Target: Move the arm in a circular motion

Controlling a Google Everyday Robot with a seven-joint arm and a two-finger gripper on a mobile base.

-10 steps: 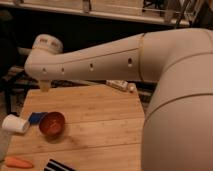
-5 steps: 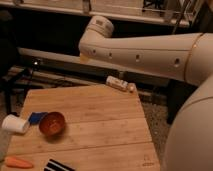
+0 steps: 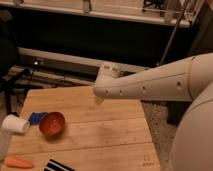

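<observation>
The arm (image 3: 150, 85) is a thick off-white tube reaching in from the right edge across the far part of the wooden table (image 3: 100, 135). A row of small dark holes runs along its side. Its rounded capped end (image 3: 106, 75) hangs over the table's far edge, near the middle. A second broad off-white segment (image 3: 192, 135) fills the lower right corner. The gripper is mostly hidden behind the capped end, with a pale fingertip showing just below it.
On the table's left side lie a white cup (image 3: 15, 124) on its side, a small blue thing (image 3: 36, 118) and an orange-red bowl (image 3: 51, 123). A carrot (image 3: 17, 162) and a black-and-white striped object (image 3: 57, 165) sit at the front edge.
The arm's capped end has swung from the upper left towards the right, and now sits lower, over the table's far edge. The things on the table have not moved.
</observation>
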